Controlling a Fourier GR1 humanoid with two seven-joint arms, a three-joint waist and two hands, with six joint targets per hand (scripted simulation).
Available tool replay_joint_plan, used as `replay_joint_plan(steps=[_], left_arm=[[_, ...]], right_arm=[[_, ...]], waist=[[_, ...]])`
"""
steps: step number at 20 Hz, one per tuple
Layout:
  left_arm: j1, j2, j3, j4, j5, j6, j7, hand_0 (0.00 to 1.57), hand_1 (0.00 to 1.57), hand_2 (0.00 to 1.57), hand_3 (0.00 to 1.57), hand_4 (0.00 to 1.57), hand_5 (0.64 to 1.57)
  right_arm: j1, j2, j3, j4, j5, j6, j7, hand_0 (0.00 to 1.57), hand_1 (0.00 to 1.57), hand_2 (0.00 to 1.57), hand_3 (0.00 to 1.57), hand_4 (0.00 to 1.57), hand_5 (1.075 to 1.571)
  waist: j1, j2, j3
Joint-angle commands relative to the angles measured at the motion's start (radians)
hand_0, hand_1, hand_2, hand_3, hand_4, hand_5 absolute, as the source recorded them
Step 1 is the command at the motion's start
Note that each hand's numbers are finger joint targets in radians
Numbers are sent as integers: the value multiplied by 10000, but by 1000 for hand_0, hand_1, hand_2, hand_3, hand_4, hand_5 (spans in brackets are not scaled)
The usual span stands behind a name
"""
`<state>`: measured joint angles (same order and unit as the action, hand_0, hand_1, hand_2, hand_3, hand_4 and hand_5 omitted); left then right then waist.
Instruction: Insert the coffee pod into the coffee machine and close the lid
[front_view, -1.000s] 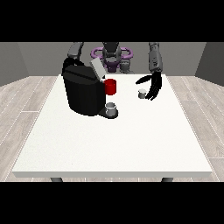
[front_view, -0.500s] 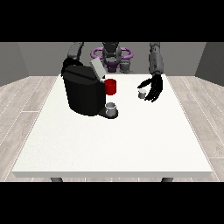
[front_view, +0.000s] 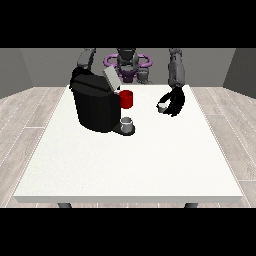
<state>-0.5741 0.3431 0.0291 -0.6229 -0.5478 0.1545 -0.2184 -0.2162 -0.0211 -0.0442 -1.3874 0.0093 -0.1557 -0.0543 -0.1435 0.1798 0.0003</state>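
A black coffee machine (front_view: 95, 106) stands on the white table (front_view: 130, 160) at the left, its grey lid (front_view: 111, 79) tilted up and open. A red holder (front_view: 127, 99) juts from its front above a small grey cup (front_view: 128, 123) on the drip tray. The small white coffee pod (front_view: 161, 106) sits right of the machine, at table height. The hand at the view's right (front_view: 175, 102) curls its fingers and thumb round the pod. The other arm (front_view: 86, 59) goes behind the machine, and its hand is hidden.
The robot's torso with a purple ring (front_view: 127, 62) stands at the table's far edge. White tabletop stretches from the machine and the pod to the near edge.
The hand at the view's right has closed in slightly round the pod. Pod, machine and lid stay where they were.
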Motion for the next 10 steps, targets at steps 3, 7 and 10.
replay_joint_plan(steps=[3,7,10], left_arm=[[154,81,-394,514,-896,664,-230,899,899,1011,776,309,1571],[-451,329,4,1031,-850,526,-367,1174,1174,1286,1183,412,1571],[-778,206,-139,751,-862,48,-606,1317,1317,1430,1407,548,1571]], right_arm=[[-282,60,-132,-103,-195,-176,87,0,0,0,0,535,1571],[115,-31,301,-477,-86,174,377,0,0,0,0,414,1571],[-302,69,64,-229,-120,-208,599,0,0,0,0,430,1571]], waist=[[58,70,-5],[-367,125,-8],[-114,-94,-6]])
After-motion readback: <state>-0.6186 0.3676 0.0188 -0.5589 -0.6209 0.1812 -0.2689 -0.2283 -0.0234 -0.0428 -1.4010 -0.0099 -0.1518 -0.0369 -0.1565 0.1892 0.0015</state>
